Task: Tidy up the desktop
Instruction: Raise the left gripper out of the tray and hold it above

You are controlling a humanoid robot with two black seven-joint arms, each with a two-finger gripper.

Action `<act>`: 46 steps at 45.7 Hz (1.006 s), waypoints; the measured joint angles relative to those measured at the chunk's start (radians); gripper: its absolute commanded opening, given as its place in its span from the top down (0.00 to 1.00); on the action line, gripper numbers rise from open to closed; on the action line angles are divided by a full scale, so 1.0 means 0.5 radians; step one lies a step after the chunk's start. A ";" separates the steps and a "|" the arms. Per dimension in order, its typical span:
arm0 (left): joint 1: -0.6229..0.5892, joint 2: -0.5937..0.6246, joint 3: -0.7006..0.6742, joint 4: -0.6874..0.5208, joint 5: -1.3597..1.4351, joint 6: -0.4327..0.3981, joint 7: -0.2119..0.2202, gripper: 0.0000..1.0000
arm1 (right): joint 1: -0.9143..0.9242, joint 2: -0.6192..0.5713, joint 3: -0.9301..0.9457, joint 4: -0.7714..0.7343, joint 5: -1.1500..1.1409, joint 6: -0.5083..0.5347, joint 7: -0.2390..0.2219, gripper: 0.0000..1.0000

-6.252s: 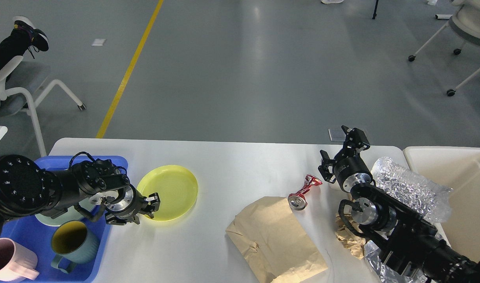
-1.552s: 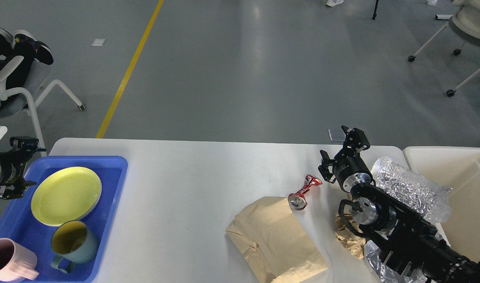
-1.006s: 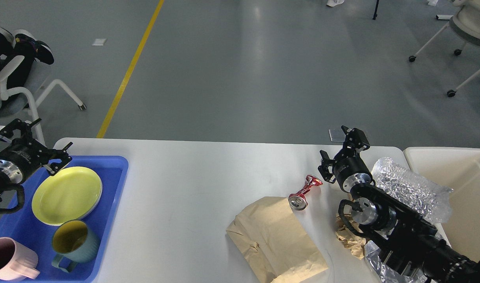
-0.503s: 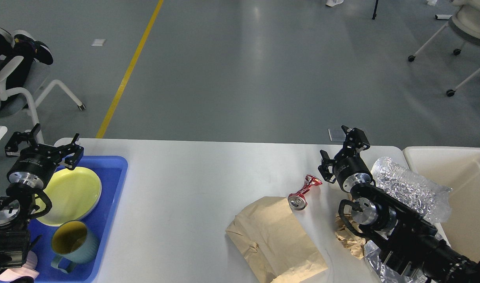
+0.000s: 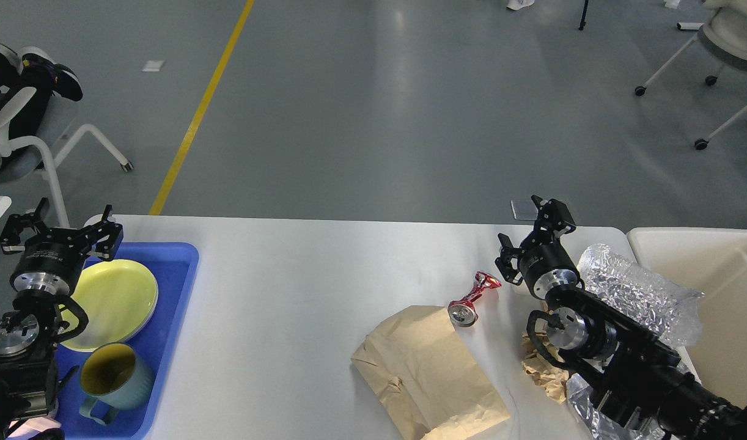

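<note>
The white desktop (image 5: 300, 269) fills the lower part of the head view. A crushed red can (image 5: 471, 299), a brown paper bag (image 5: 428, 373), crumpled brown paper (image 5: 541, 373) and clear bubble wrap (image 5: 639, 293) lie on its right half. My left gripper (image 5: 58, 231) is open and empty above the far left corner of the blue tray (image 5: 175, 305), which holds a yellow plate (image 5: 114, 302) and a teal mug (image 5: 110, 380). My right gripper (image 5: 529, 229) is open and empty, raised just right of the can.
A beige bin (image 5: 731, 293) stands at the table's right edge, with the bubble wrap leaning over its rim. More clear plastic (image 5: 584, 409) lies under my right arm. Office chairs (image 5: 31, 134) stand on the grey floor beyond the table.
The yellow plate went from the desktop into the blue tray and my left gripper let go of it. The left arm then swung up over the tray's far left corner. The right arm stayed still.
</note>
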 measured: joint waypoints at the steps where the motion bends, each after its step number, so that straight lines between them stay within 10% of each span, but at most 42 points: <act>1: 0.000 -0.004 0.000 0.000 0.000 0.002 0.001 0.04 | 0.000 0.000 0.000 0.000 0.000 0.000 0.000 0.00; 46: -0.211 -0.041 0.148 0.000 0.015 -0.253 -0.010 0.04 | 0.000 0.000 0.000 0.000 0.000 0.000 0.000 0.00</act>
